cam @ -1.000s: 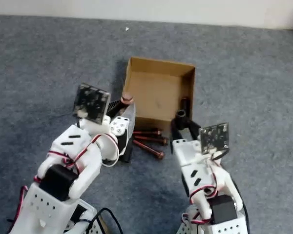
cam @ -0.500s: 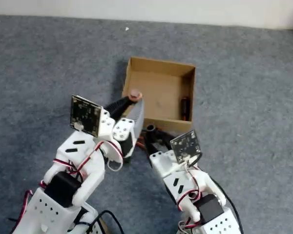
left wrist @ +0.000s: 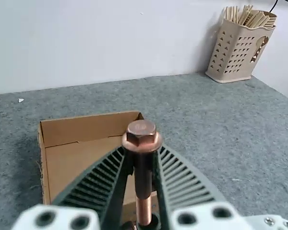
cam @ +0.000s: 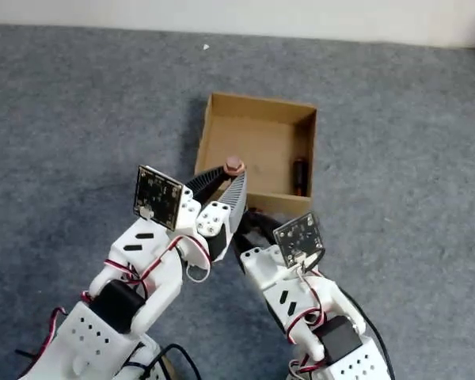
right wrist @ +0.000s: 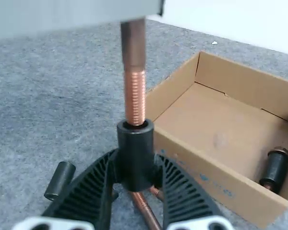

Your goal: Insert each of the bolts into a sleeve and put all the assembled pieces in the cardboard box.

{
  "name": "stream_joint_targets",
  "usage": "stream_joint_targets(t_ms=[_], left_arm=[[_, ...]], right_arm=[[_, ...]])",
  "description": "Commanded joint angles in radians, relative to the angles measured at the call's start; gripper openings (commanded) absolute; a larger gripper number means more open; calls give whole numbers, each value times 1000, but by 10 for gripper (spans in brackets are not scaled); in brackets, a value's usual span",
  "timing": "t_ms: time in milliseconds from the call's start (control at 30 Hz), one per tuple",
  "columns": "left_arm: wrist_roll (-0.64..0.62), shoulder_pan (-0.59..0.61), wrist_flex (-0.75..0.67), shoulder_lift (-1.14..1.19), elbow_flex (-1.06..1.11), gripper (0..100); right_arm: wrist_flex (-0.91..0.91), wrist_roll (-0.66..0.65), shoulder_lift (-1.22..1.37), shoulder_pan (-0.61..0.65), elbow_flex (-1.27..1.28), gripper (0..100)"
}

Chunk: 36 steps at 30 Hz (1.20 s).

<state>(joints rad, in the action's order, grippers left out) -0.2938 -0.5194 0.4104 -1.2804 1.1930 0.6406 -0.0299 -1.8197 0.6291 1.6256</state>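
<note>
Left gripper (cam: pixel 226 177) has shifted right along the cardboard box's (cam: pixel 257 107) front wall, fingers clamped on the upright bolt (left wrist: pixel 143 184), its threaded tip seemingly just entering the black sleeve (right wrist: pixel 134 143) pinched in the right gripper (right wrist: pixel 135 165).

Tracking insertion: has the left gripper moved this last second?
Yes. The left gripper, holding the bolt, shifted from the near-left corner of the cardboard box toward its front wall's middle.
</note>
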Motion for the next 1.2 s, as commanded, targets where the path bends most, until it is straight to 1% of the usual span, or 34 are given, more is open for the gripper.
stream_joint_targets(t_ms=[0,267,400,533,633,667,733,833,1067,1167], left_arm=[[-6,-18,-38,-19,-7,6],[-6,-21,-37,-19,41,6],[-5,-73,-38,-21,77,6],[-5,-74,-37,-21,82,6],[-5,-74,-32,-21,82,8],[5,-76,-9,-21,82,11],[44,-87,48,-21,77,49],[52,-82,103,-21,77,105],[57,-85,195,-21,44,114],[57,-85,247,-21,12,134]], right_arm=[[-35,-9,-18,12,-13,6],[-35,-8,-18,7,-13,6],[-35,-8,-18,5,-10,6],[-35,-8,-18,4,-7,6],[-35,-6,-18,-27,-7,6],[-35,-6,-18,-47,-10,6],[-35,-6,-18,-77,-13,6],[-35,-6,-18,-88,-13,6],[-35,-12,-18,-84,-10,6],[-36,-15,-18,-84,-10,6]])
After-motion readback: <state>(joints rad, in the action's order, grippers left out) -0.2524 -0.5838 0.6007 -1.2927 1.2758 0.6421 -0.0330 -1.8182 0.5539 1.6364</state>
